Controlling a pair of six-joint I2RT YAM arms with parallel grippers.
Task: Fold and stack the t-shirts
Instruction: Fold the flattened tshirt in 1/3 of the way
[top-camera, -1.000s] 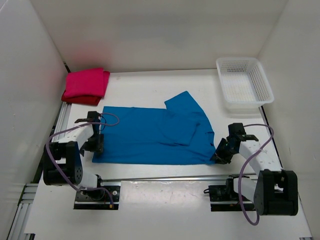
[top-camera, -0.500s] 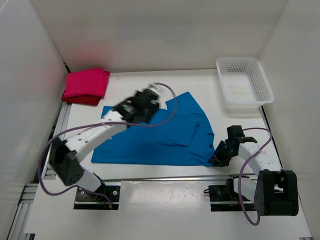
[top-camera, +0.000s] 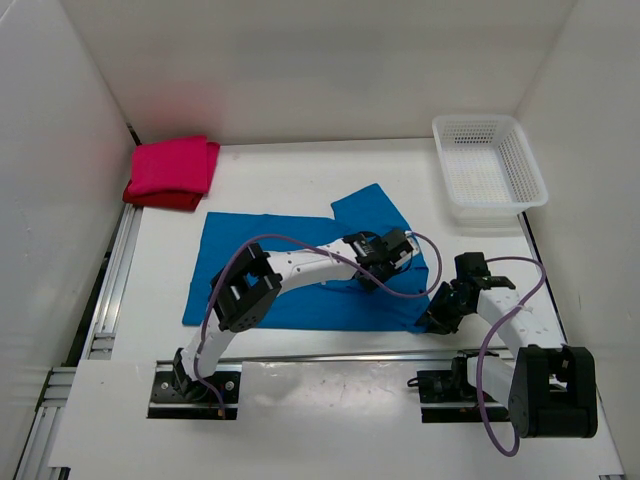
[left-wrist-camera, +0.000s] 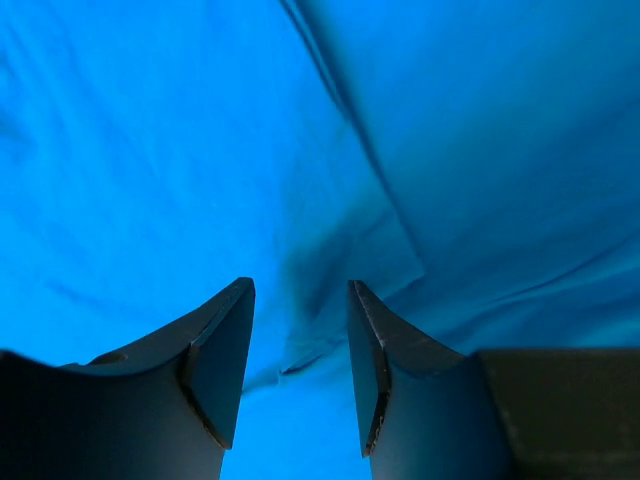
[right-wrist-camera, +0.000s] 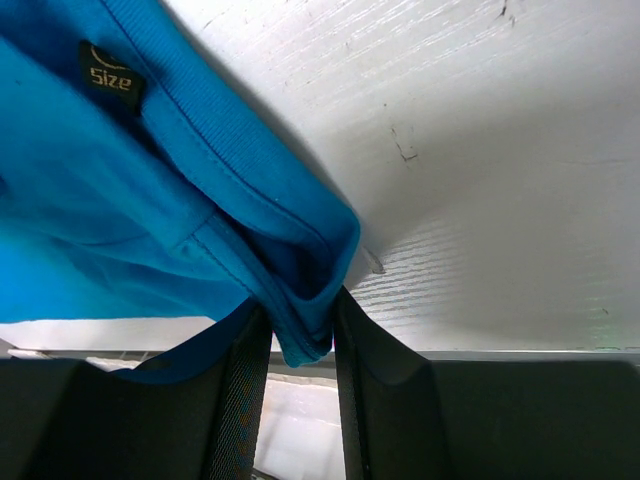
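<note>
Left gripper (left-wrist-camera: 298, 292) swung onto blue t-shirt (top-camera: 270, 270), half-parted, seemingly empty; right gripper (right-wrist-camera: 300, 320) pinches collar; shirt runs left-right, collar toward table's (top-camera: 290, 180) right edge.

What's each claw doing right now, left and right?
Left claw: open above the blue t-shirt, gripping nothing.
Right claw: closed on the blue t-shirt's collar.

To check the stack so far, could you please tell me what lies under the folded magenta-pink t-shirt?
A dark red t-shirt lies under the magenta-pink t-shirt; only its near edge shows. The rest of it, and anything beneath it, is covered.
</note>
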